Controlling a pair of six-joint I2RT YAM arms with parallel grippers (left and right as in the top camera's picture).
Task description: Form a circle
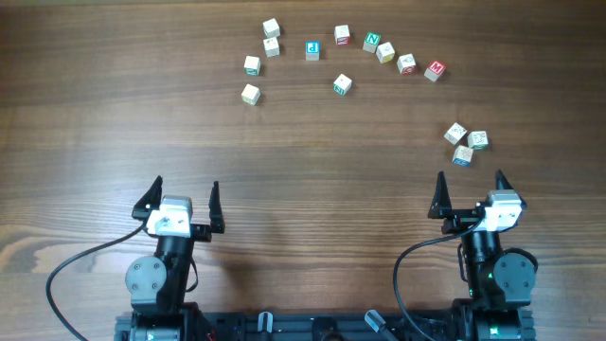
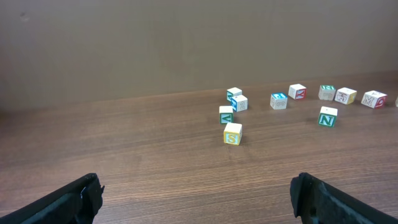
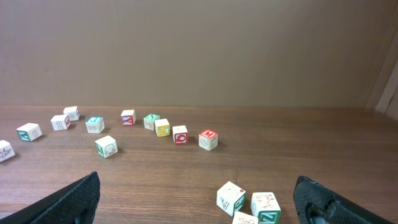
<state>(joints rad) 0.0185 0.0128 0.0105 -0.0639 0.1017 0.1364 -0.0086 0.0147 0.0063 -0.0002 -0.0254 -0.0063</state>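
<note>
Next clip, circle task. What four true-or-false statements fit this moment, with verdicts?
1. The left end effector and the right end effector both stand open and empty. True.
2. The alphabet cubes already form a closed ring. False: most lie in an open arc on the far side of the table, with nothing closing the near side.
3. A cluster of three cubes lies just beyond the right end effector. True.
4. The left end effector is touching a cube. False: it is apart from every cube.
</note>
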